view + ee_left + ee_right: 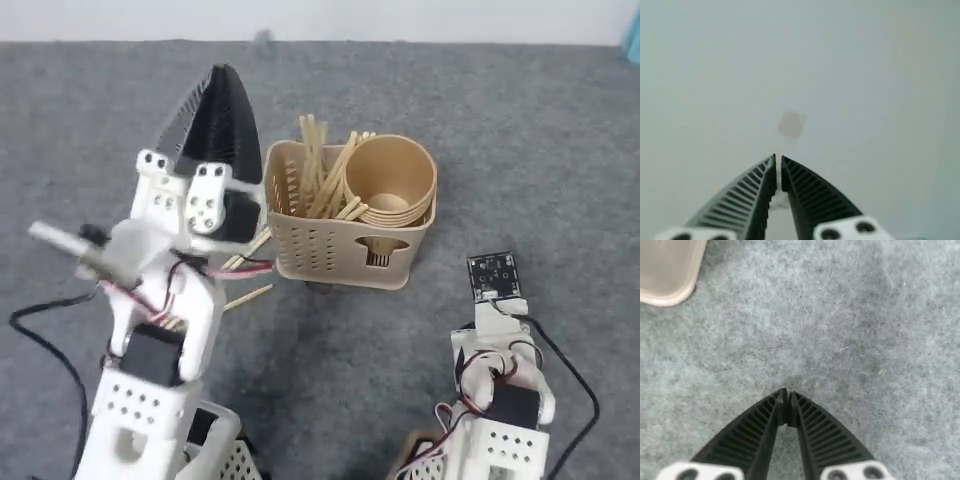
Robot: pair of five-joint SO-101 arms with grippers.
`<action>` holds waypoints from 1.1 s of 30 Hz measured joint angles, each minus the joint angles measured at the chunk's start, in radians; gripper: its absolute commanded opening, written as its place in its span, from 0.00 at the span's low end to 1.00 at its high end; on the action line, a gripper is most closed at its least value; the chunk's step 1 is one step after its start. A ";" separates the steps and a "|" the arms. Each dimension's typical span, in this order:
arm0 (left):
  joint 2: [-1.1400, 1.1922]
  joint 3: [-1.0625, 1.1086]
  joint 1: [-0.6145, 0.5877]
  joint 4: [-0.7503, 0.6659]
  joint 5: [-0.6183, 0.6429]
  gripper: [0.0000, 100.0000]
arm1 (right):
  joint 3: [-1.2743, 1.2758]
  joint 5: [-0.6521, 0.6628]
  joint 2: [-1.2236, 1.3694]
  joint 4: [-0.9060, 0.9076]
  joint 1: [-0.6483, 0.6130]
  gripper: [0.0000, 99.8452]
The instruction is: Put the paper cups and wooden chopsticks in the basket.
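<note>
My left claw (778,161) is pinched shut on nothing, raised beside the basket (335,252) and facing a blank wall (865,75). My right claw (788,393) is also closed and empty, low over the grey carpet (865,315). The paper cups (392,185) sit nested in the basket beside leaning chopsticks (322,165). A few loose chopsticks (248,296) lie on the carpet under my left arm.
</note>
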 measured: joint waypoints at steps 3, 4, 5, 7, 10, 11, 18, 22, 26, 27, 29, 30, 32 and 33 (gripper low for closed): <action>0.015 0.000 -0.006 0.000 0.000 0.01 | 0.000 0.000 0.000 0.000 0.000 0.01; 0.015 0.000 -0.006 0.000 0.000 0.01 | 0.000 0.000 0.000 0.000 0.000 0.01; 0.015 0.000 -0.009 0.000 0.000 0.01 | 0.000 0.000 0.000 0.000 0.000 0.01; 0.012 0.000 -0.009 0.003 0.000 0.01 | 0.000 0.000 0.000 0.000 0.000 0.01; -0.038 0.000 -0.009 0.095 0.000 0.01 | 0.000 0.000 0.000 0.000 0.000 0.01; -0.066 0.000 -0.009 0.150 0.000 0.01 | 0.000 0.000 0.000 0.000 0.000 0.01; -0.293 0.000 -0.023 0.727 0.000 0.01 | 0.000 0.000 0.000 0.000 0.000 0.01; -0.338 0.018 -0.130 1.017 0.000 0.01 | 0.000 0.003 0.000 0.000 0.000 0.01; -0.341 0.118 -0.255 1.119 -0.046 0.01 | 0.000 0.003 0.000 0.000 0.000 0.01; -0.341 0.152 -0.265 1.131 -0.074 0.01 | 0.000 0.003 0.000 0.000 0.000 0.01; -0.331 0.215 -0.272 1.155 -0.126 0.01 | 0.000 0.003 0.000 0.000 0.000 0.01; -0.331 0.245 -0.276 1.160 -0.138 0.01 | 0.000 0.003 0.000 0.000 0.000 0.01; -0.334 0.298 -0.276 1.165 -0.147 0.02 | 0.000 0.003 0.000 0.000 0.000 0.01; -0.334 0.318 -0.278 1.165 -0.152 0.03 | 0.000 0.003 0.000 0.000 0.000 0.01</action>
